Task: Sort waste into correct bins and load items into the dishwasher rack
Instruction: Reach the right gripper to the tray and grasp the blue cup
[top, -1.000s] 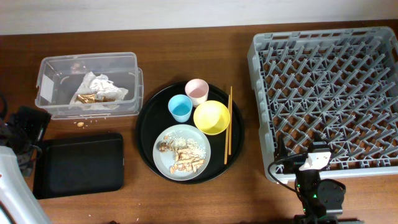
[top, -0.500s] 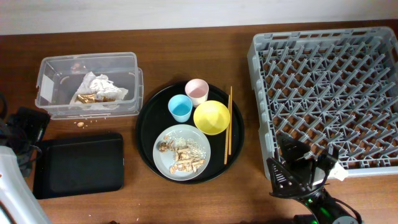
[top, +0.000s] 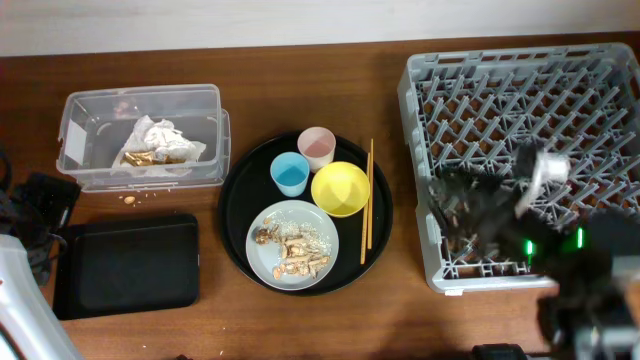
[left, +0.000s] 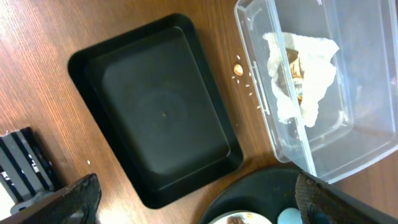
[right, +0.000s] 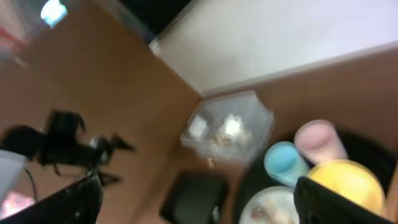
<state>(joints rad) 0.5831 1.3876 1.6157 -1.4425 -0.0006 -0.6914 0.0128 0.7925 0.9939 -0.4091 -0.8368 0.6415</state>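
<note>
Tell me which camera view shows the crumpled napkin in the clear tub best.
The left wrist view: the napkin lies close and sharp inside the clear tub, its brown wrapper bits plain. The overhead view shows it whole but small. The right wrist view is blurred and gives only a pale patch in the tub.

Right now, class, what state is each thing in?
Clear plastic rectangular tub: holding crumpled white napkin.
Shallow black rectangular tray: empty.
Small pink cup: upright.
Small light-blue cup: upright.
Yellow bowl: upright, empty.
Pale grey-blue round plate: carrying food scraps.
Thin wooden chopsticks: lying flat.
Grey plastic dishwasher rack: no dishes visible.
Left tool: open.
Right tool: open.
</note>
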